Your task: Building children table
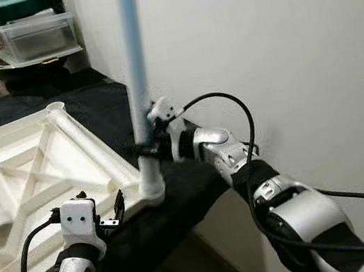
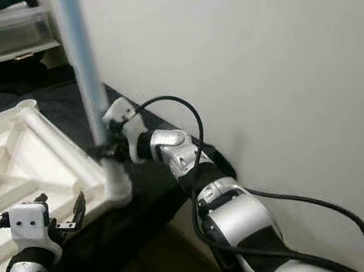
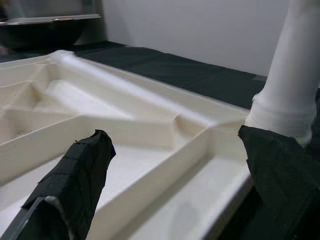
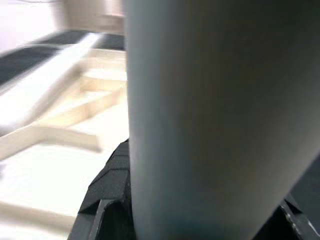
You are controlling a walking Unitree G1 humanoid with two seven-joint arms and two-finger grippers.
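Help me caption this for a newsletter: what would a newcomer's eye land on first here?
First, the pale blue table leg standing upright in the near corner socket of the upturned white tabletop, with the right gripper clamped around its lower part. Next, the left gripper, open at the tabletop's near edge on the black-covered surface. Behind sits a clear plastic container.

Cream tabletop [image 1: 39,168], pale blue leg [image 1: 134,60] (black cloth [image 1: 172,201] beneath).
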